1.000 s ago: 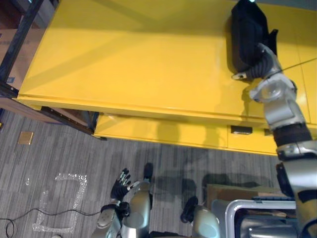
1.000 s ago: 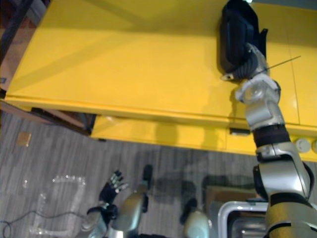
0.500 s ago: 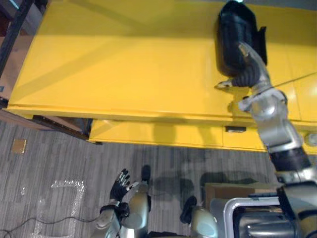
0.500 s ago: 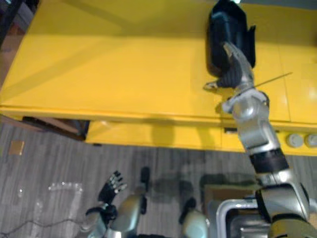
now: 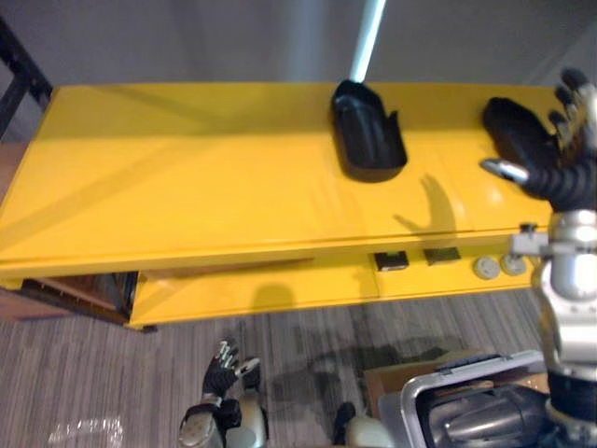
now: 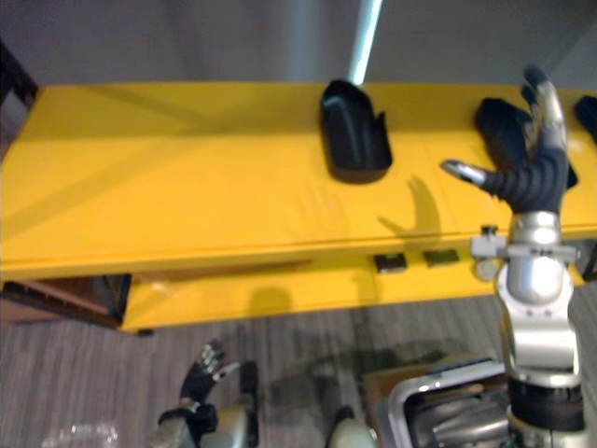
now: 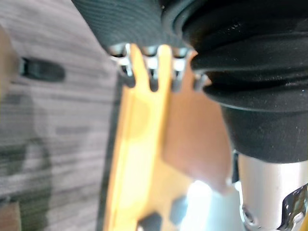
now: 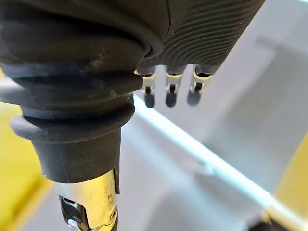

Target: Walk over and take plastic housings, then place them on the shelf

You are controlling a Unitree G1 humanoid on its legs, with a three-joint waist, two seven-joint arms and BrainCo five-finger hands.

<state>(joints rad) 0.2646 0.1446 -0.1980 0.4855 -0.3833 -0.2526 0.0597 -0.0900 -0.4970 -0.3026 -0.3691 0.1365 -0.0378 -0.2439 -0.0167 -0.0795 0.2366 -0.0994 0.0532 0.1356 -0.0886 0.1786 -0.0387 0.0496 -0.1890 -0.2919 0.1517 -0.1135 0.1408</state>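
Bright light strip [image 5: 367, 42] top centre, dim wall [image 5: 187, 42] around it. Yellow shelf [image 5: 187, 196] is well lit, with a soft sheen and faint diagonal shade bands upper left. Soft shadow [image 5: 426, 207] of right hand [image 6: 532, 168] right of centre. Dim floor [image 5: 112, 383] at bottom. Left wrist view: white glare patch [image 7: 201, 196] low centre.

Silver-grey arms [image 6: 534, 317] carry dark ribbed covers [image 8: 72, 101] (right hand [image 6: 534, 177], left hand [image 5: 222, 375]) and silver, dark-tipped fingers [image 6: 548, 101].
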